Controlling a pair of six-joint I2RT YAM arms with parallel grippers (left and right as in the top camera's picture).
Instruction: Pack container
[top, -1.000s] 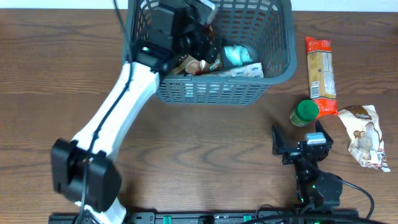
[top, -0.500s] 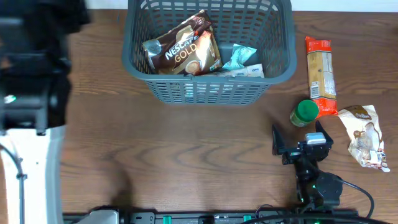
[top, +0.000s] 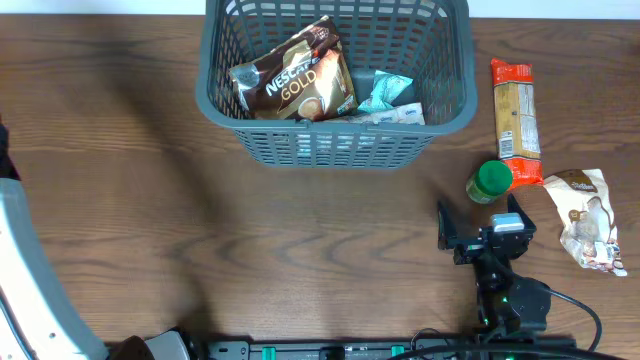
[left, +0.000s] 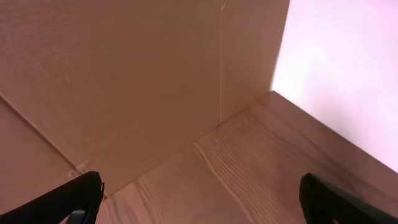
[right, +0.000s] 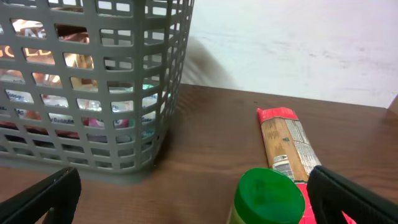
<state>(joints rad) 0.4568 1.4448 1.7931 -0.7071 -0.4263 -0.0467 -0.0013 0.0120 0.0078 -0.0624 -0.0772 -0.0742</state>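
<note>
The large blue-grey lattice plastic basket (top: 330, 148) sits at the far edge of the brown wooden surface (top: 300, 230). I judge it stiff and light, so I'd pinch its rolled rim. My left fingers (left: 68, 198) and right fingers (right: 40, 194) are spread wide and empty.

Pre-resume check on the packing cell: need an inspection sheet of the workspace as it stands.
Surface: wooden table; no spills seen.
Job's things: container holds a Nescafe Gold packet, a teal packet and a white packet; pasta packet, green-lidded jar and white pouch lie unpacked to its right.
Clutter: nothing seen.
Grippers: left gripper open, empty; right gripper open, empty, jar just ahead.
Cables: black cable by the right arm's base.
Surroundings: cardboard panel, white wall.
</note>
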